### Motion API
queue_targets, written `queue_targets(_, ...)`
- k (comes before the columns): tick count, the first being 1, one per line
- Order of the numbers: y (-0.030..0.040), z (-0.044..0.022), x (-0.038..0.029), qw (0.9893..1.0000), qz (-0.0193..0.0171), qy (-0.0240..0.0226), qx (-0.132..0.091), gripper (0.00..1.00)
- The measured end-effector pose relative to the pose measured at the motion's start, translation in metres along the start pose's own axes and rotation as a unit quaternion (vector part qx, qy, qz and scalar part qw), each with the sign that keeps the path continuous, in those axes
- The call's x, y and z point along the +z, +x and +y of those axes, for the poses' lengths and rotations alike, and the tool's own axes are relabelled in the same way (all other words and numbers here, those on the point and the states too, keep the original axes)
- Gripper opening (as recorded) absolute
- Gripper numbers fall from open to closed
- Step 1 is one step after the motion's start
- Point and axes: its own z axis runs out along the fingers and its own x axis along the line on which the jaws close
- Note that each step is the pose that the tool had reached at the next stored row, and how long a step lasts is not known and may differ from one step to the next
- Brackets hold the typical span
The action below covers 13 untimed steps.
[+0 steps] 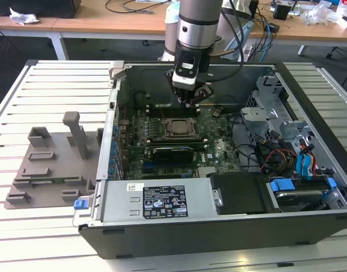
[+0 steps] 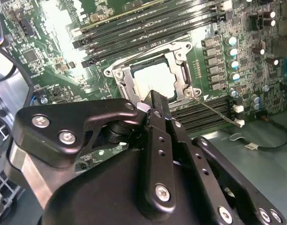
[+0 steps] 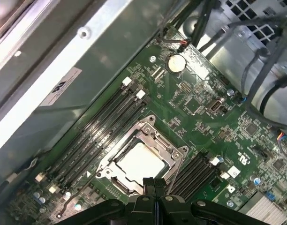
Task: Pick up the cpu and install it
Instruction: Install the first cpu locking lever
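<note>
The cpu point(image 3: 139, 161), a silver-grey square chip, lies flat inside the motherboard socket's metal frame point(image 3: 155, 136), which stands open around it. In the second wrist view the cpu point(image 2: 155, 78) sits just past my fingertips point(image 2: 155, 101). My gripper point(image 1: 191, 101) hangs above the socket point(image 1: 176, 128) inside the open computer case, a little toward the case's back wall. Its two black fingers point(image 3: 154, 183) are pressed together with nothing between them. They are apart from the chip.
Black memory slots point(image 3: 101, 126) flank the socket on both sides. A thin wire lever point(image 2: 214, 108) lies beside the socket. The power supply point(image 1: 162, 199) is along the case's near edge. Drive cage and cables point(image 1: 287, 141) are on the exterior view's right. A grey fixture point(image 1: 54, 161) sits outside the case on the left.
</note>
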Motion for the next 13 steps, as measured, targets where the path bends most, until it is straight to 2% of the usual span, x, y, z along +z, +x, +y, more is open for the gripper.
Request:
queue_targets(3,0.0000,0.0000,0.0000,0.9998,-0.0014,-0.0005,-0.019,0.11)
queue_targets(5,0.0000,0.0000,0.0000,0.9993,-0.0028,-0.0010,-0.037,0.11)
queue_targets(7,0.0000,0.0000,0.0000,0.9985,-0.0041,-0.0015,-0.054,0.11)
queue_targets(9,0.0000,0.0000,0.0000,0.9972,-0.0056,-0.0021,-0.075,0.11)
queue_targets(11,0.0000,0.0000,0.0000,0.9964,-0.0063,-0.0023,-0.084,0.11)
queue_targets(13,0.0000,0.0000,0.0000,0.9949,-0.0075,-0.0028,-0.100,0.11)
